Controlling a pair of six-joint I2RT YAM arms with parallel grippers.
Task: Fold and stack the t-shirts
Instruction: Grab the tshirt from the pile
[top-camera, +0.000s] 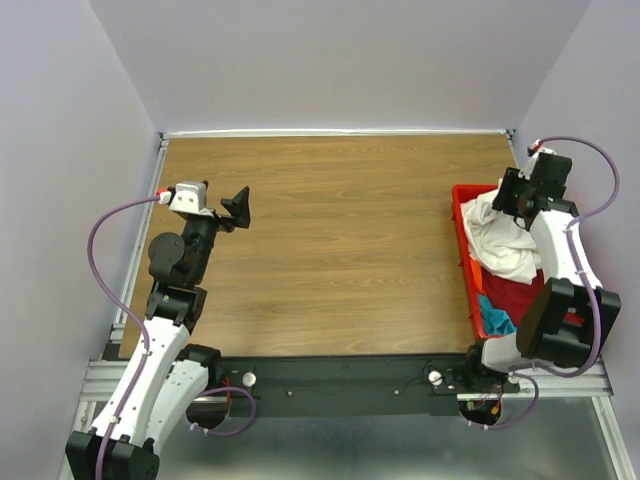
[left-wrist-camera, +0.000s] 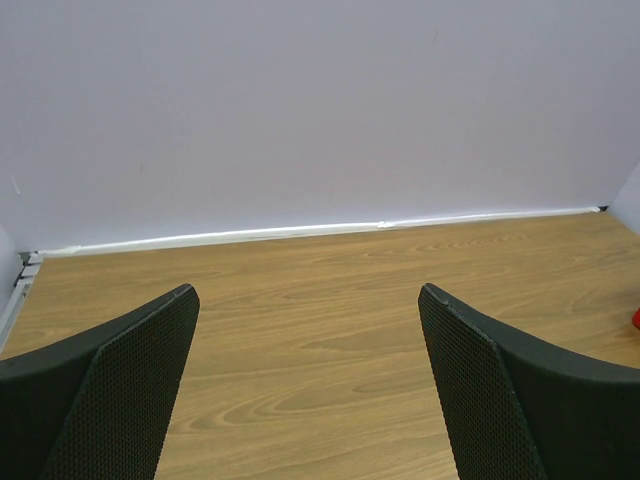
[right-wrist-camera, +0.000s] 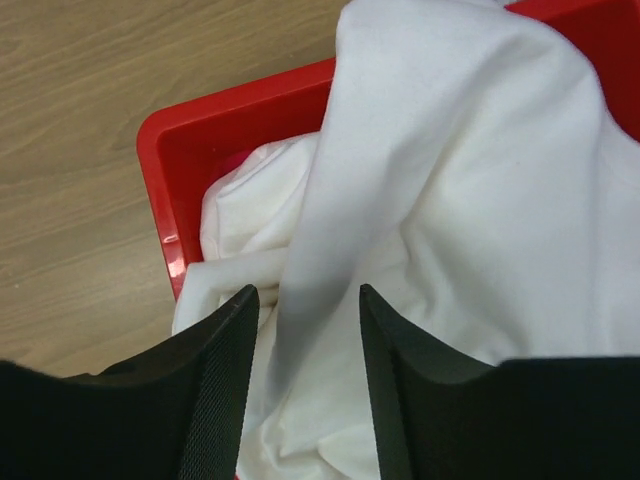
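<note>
Top external view: a rigid red plastic crate (top-camera: 462, 215) sits at the right edge of the wood-grain bench (top-camera: 340, 230). A crumpled cream-white cloth t-shirt (top-camera: 500, 235) is heaped in its far half. Nearer the arm bases, a dark red cloth t-shirt (top-camera: 510, 290) lies in the crate, with a bit of teal cloth t-shirt (top-camera: 493, 320) beside it at the near end. No shirt lies on the bench.

Right wrist view: the right tool (right-wrist-camera: 305, 292) is down over the far corner of the crate. Its 2 black fingers stand partly closed, 1 on each side of a raised fold of the cream-white t-shirt. The fold fills the gap between them, but I cannot tell whether it is pinched firmly.

Left wrist view: the left tool (left-wrist-camera: 305, 300) hangs above bare bench at the left side, well apart from the crate. Its fingers are spread wide and hold nothing. It faces the pale lavender back wall (left-wrist-camera: 320, 110).
</note>
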